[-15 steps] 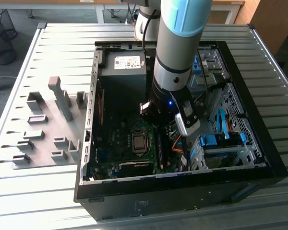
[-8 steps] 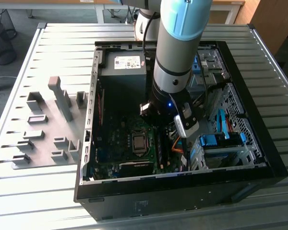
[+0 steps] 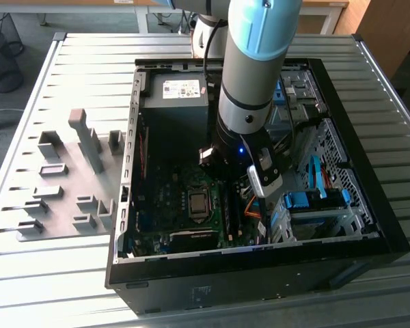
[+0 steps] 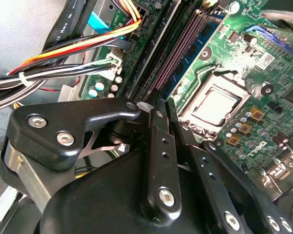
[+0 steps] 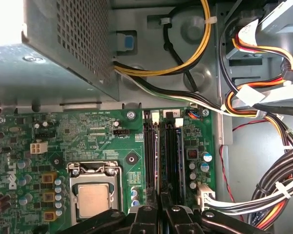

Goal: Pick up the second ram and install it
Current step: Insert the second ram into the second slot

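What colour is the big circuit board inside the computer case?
Green; the circuit board shows best in the first wrist view.

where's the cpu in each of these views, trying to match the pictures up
Exterior view: the square silver processor in its metal socket frame sits mid-motherboard, to the exterior view's left of the arm.
Second wrist view: it lies on the green board beside the small amber components.
First wrist view: it sits between the amber components and the slots.
Shared landmark: the long parallel memory slots alongside it.

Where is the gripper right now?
In the first wrist view the gripper hangs inside the computer case, right over the memory slots, with the CPU socket beside them.
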Controlling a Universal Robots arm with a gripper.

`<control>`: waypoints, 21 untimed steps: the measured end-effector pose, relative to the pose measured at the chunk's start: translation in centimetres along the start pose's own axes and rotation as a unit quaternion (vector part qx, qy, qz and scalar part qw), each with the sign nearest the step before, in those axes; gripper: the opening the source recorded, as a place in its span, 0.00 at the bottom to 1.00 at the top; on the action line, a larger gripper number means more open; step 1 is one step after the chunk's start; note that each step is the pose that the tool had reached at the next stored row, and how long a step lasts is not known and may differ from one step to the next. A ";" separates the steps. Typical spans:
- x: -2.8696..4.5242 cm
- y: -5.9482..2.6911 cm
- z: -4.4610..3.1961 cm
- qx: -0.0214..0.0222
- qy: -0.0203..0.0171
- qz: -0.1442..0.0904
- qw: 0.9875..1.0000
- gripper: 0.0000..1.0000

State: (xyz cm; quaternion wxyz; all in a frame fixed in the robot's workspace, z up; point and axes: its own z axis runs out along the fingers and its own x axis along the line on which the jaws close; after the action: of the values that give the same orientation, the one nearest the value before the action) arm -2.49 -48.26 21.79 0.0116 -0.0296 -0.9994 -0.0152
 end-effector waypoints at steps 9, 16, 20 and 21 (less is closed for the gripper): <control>0.01 0.12 0.12 0.000 0.000 0.000 1.000 0.14; -0.03 0.12 0.12 0.000 0.000 0.000 1.000 0.14; -0.17 0.13 0.12 0.000 0.000 0.000 1.000 0.14; -0.22 0.13 0.12 0.000 0.001 0.000 1.000 0.14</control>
State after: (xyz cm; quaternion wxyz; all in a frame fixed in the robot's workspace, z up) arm -2.26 -48.14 21.67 0.0125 -0.0291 -0.9994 -0.0152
